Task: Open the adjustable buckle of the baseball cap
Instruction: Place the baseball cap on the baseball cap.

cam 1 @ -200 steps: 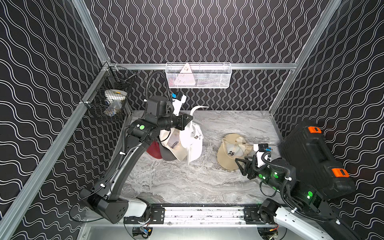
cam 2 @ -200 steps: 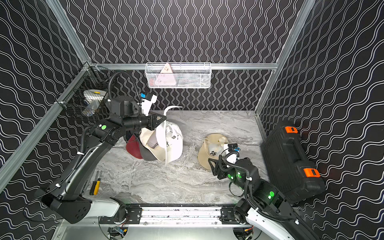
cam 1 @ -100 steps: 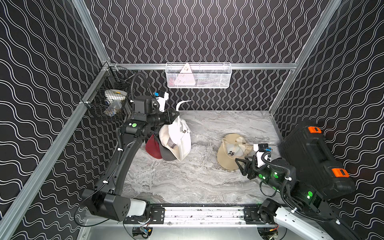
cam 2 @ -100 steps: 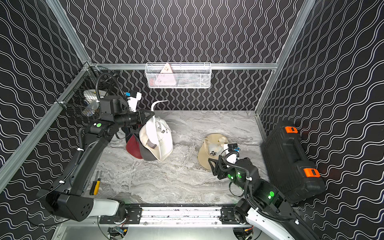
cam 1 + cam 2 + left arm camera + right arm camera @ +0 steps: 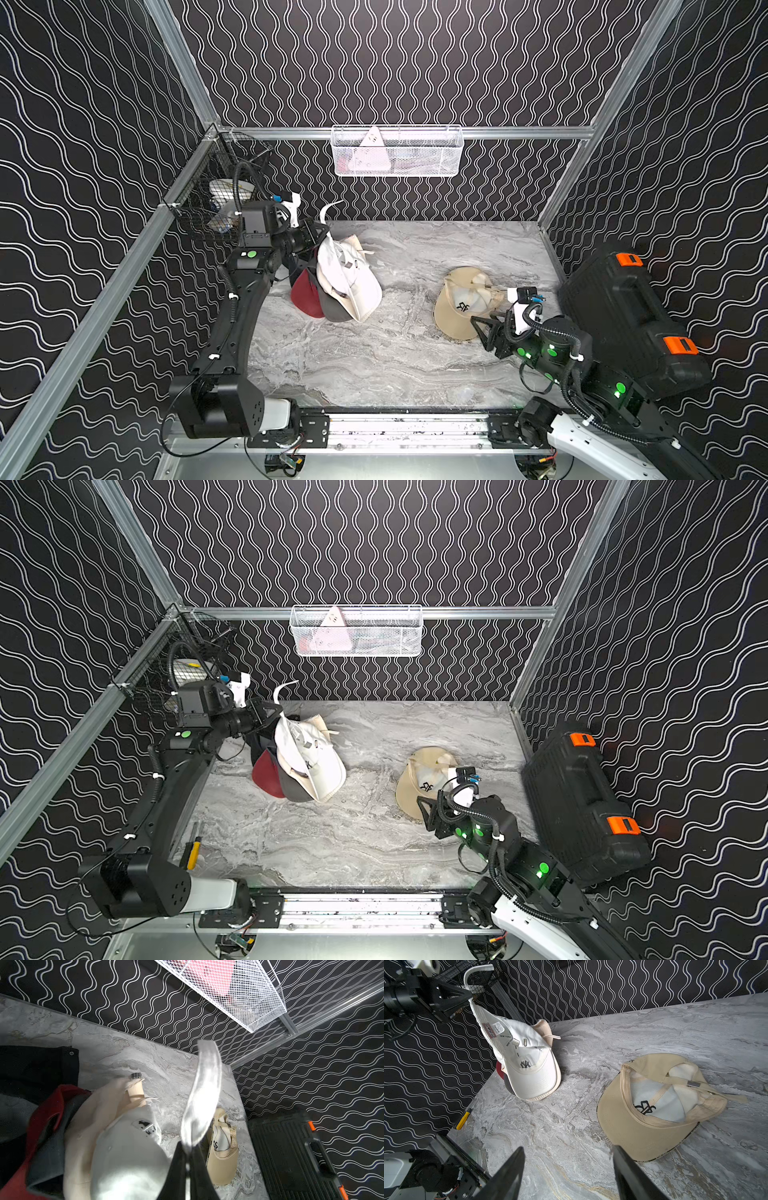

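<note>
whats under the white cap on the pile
Under the white cap lie a cream cap, a grey brim and a red brim. The grey and red caps' crowns are covered.

Walls (image 5: 415,62): black, white wavy lines.
Table top (image 5: 374,365): grey marble, white veining, faint tan streaks.
White cap (image 5: 349,282): white, black embroidered emblem, red-and-blue inner label.
White strap (image 5: 205,1088): plain white.
Cream cap (image 5: 355,244): pale cream.
Red brim (image 5: 302,297): dark red.
Grey brim (image 5: 332,311): dark grey.
Beige cap (image 5: 453,324): tan, pale lining with black emblem, black brim edge with white lettering.
Case (image 5: 623,316): black, orange latches.
Wall basket (image 5: 436,162): white mesh, pink item inside.
Corner basket (image 5: 195,216): black wire.
Tool (image 5: 192,852): yellow and black.
Left arm (image 5: 235,316): black, white base section, green light.
Right arm (image 5: 557,353): black, white base section, green lights.
</note>
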`<act>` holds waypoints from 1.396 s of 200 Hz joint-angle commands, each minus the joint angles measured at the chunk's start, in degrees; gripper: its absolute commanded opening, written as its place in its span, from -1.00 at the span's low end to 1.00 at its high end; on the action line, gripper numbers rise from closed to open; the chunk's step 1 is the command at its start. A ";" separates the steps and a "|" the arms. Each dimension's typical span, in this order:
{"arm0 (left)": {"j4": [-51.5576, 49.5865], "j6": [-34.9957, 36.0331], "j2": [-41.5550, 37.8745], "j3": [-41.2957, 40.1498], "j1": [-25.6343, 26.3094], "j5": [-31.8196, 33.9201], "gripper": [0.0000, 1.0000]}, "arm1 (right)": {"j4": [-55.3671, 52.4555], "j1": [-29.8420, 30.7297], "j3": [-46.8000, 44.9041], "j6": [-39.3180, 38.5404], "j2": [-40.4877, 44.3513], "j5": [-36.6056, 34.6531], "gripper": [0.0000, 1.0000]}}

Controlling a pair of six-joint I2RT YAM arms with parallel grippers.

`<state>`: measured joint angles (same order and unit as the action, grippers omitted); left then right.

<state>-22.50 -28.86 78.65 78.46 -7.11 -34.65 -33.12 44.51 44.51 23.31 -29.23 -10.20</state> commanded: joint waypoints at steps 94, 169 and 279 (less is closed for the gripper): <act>4.75 -4.05 2.14 -4.63 -5.45 2.87 -0.68 | -1.33 -0.02 -0.30 0.16 0.69 -0.92 0.37; 3.91 -3.15 -1.29 -2.30 -4.00 3.44 0.17 | 0.54 0.00 -0.99 0.62 0.23 -0.13 0.38; -2.99 4.86 -4.74 1.93 16.95 12.55 0.28 | 0.08 -0.03 1.72 2.35 -2.87 0.44 0.40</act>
<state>-24.25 -26.50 73.93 80.03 6.70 -23.53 -33.26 44.51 45.87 24.10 -32.03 -8.88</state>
